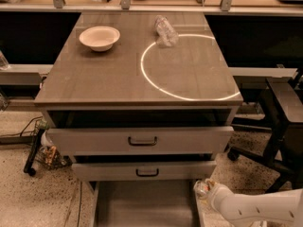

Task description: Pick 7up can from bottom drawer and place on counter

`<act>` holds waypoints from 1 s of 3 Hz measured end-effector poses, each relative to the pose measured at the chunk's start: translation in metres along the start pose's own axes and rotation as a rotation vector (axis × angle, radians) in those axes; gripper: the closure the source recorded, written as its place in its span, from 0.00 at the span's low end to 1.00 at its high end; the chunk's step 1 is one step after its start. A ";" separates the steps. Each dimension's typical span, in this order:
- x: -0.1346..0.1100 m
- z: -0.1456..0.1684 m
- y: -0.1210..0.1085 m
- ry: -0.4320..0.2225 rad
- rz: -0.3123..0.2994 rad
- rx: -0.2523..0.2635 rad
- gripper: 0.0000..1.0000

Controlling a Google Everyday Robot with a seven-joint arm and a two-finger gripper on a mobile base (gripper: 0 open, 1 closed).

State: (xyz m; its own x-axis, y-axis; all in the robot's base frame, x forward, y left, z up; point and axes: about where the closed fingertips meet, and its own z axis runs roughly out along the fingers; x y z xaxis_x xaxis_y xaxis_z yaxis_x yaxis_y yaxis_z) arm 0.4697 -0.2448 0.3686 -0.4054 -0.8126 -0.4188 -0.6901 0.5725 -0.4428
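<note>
The bottom drawer (142, 207) is pulled out at the foot of the cabinet, and its flat grey floor shows bare. The 7up can is not in view. My gripper (203, 189) is at the end of the white arm (255, 207) that comes in from the lower right. It is over the drawer's right wall, just below the right end of the middle drawer. The counter (118, 74) is the glossy wood-grain top with a bright ring of light (189, 65) on it.
A white bowl (99, 37) and a clear plastic bottle (164, 30) stand at the back of the counter. Two grey drawers with dark handles (142, 141) are partly open above the bottom drawer. A black chair (279, 126) is at the right. Cables (38, 150) lie at the left.
</note>
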 end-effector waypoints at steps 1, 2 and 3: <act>0.005 -0.043 -0.034 0.045 -0.086 0.114 1.00; 0.001 -0.073 -0.054 0.064 -0.147 0.189 1.00; -0.019 -0.119 -0.081 0.087 -0.250 0.296 1.00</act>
State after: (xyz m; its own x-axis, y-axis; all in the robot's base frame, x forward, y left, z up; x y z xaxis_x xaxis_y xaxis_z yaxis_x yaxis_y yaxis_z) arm 0.4620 -0.2887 0.5064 -0.3049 -0.9298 -0.2061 -0.5760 0.3523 -0.7376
